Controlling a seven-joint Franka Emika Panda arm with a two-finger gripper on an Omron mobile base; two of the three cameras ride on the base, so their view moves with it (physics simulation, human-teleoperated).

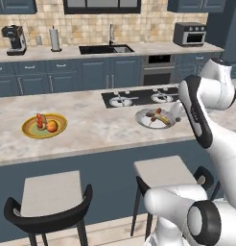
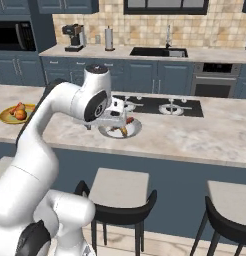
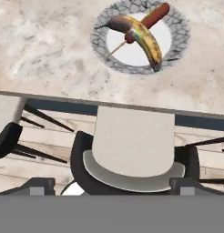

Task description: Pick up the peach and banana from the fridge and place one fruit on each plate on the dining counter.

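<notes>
Banana [image 3: 140,37] is lying on the grey plate [image 3: 177,22] beside the cooktop [image 1: 139,97], across a red-brown sausage stick [image 3: 150,19]; peach [image 1: 52,126] is sitting on the yellow plate [image 1: 29,129] further along the dining counter [image 1: 91,129]. Both placements are looking finished. Gripper [image 3: 111,189] is hanging empty over a stool [image 3: 132,145], fingers spread; retreating seems next.

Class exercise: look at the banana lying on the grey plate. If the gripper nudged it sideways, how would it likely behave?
The banana is curved, so it would probably pivot rather than roll. It rests across a red-brown sausage-like piece on a stick, so it may rock or drag that along. The grey plate looks shallow, so a firm push might slide it off.
</notes>
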